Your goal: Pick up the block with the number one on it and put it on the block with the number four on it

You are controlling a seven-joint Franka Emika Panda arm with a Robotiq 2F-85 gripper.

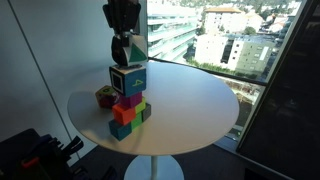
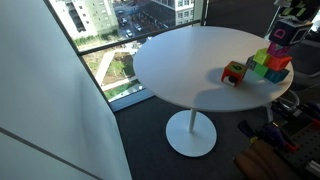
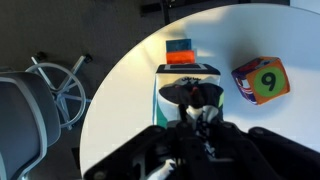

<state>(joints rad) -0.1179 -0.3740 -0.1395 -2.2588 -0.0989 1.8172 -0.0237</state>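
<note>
My gripper point(image 1: 124, 32) hangs over the block stack and is shut on the block with the number one point(image 1: 131, 49), a cream-white and green cube that is held tilted. It sits just above the block with the number four point(image 1: 128, 78), a blue cube with a white frame on a black side, which tops the stack. I cannot tell whether the two touch. In the wrist view my gripper point(image 3: 196, 104) covers most of the held cube point(image 3: 163, 96). The blue cube also shows at the edge of an exterior view point(image 2: 285, 32).
Under the blue cube are smaller magenta point(image 1: 127, 100), orange point(image 1: 122, 114) and teal point(image 1: 120, 131) blocks. A yellow-and-red block marked 9 point(image 3: 262, 80) lies beside the stack on the round white table point(image 1: 190, 105). A window runs behind, and chairs stand near the table.
</note>
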